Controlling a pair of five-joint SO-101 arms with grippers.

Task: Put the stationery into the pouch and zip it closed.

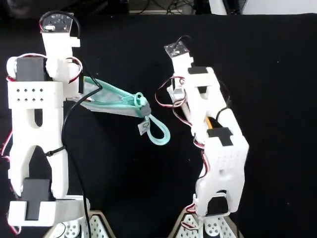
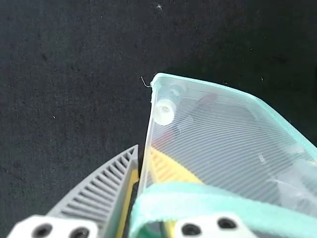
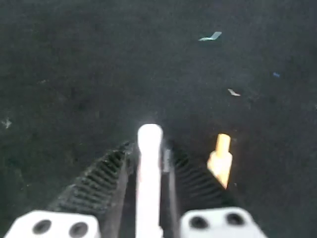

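My left pincer (image 2: 142,166) clamps the pouch (image 2: 223,144) by its edge. My right pincer (image 3: 148,147) grips a white stick (image 3: 148,183), with a yellow piece (image 3: 221,158) just beside it.

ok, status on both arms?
Left gripper shut on pouch. Right gripper shut on white stick, apart from pouch. Strap loop lies between the arms.

1. My pouch (image 2: 223,144) is showing clear, finely striped, with mint-green trim
2. My right fingers (image 3: 99,183) are looking black and ribbed, my left finger (image 2: 106,183) grey
3. The stick (image 3: 148,168) is showing white
4. The table (image 1: 277,59) is lying black
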